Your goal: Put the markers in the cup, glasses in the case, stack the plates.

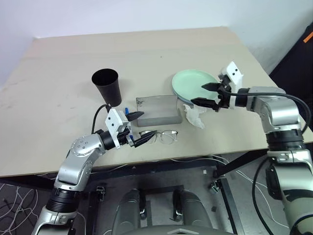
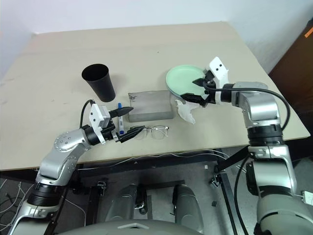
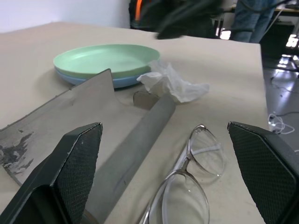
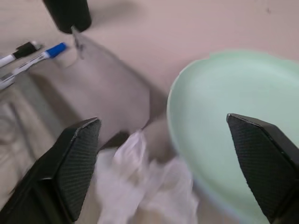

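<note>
The mint green plate (image 1: pixel 194 83) lies on the light blue plate (image 3: pixel 117 82) at the right. My right gripper (image 1: pixel 199 94) hangs open over the stack's near rim, holding nothing. The grey case (image 1: pixel 156 110) sits mid-table with its lid raised. The wire-rimmed glasses (image 1: pixel 164 137) lie in front of it. My left gripper (image 1: pixel 147 123) is open and empty at the glasses' left end, one finger by the case's front corner. Two markers, one blue-capped (image 4: pixel 41 56) and one dark-ended (image 4: pixel 17 53), lie left of the case, partly behind that gripper. The black cup (image 1: pixel 106 86) stands upright behind them.
A crumpled white tissue (image 1: pixel 193 116) lies between the case and the plates. The table's front edge (image 1: pixel 146 164) runs just below the glasses. Cables hang under the table. A dark object stands beyond the table's right side (image 1: pixel 298 58).
</note>
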### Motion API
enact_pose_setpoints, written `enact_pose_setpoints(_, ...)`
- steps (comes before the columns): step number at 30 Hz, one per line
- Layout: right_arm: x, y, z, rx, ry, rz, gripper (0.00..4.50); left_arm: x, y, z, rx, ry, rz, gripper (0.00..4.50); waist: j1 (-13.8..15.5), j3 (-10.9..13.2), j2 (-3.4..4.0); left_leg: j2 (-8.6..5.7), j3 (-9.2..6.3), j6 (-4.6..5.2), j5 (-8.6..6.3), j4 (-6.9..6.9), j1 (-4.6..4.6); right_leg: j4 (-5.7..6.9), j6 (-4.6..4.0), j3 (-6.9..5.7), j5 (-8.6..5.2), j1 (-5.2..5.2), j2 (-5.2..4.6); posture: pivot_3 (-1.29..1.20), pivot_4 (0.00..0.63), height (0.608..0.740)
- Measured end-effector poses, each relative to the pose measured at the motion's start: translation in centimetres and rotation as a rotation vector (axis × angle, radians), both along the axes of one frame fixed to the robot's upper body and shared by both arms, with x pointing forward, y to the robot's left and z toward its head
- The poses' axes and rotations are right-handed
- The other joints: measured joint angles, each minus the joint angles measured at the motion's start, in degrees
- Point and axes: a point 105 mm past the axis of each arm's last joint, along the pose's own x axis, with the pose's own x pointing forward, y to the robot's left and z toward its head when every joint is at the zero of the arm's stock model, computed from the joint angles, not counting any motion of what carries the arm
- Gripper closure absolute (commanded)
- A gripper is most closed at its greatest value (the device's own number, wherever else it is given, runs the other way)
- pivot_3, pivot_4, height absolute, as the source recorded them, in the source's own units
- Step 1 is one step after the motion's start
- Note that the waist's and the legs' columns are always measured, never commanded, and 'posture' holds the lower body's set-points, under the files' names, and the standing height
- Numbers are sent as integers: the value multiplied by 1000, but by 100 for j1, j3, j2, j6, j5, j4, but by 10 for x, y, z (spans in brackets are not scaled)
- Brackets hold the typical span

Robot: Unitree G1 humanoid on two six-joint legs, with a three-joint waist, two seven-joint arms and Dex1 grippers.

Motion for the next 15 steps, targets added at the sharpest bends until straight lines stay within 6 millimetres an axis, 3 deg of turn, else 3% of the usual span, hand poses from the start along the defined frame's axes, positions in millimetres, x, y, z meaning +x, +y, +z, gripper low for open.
enact_pose_setpoints(7, -23, -4, -14, 45, 124, -8, 27, 1, -1, -1, -6, -9, 5, 0, -5, 0, -1, 2, -3, -1, -1, 0, 2, -1, -3, 0, 1, 0, 0, 0, 150, 701)
enact_pose_setpoints(15, -11, -9, -45, 44, 201, -108, 27, 9, -1, -3, 2, -1, 16, 0, 0, 0, -2, 1, -2, 0, -2, -1, -1, -8, -5, 0, 3, 0, -1, 0, 150, 701)
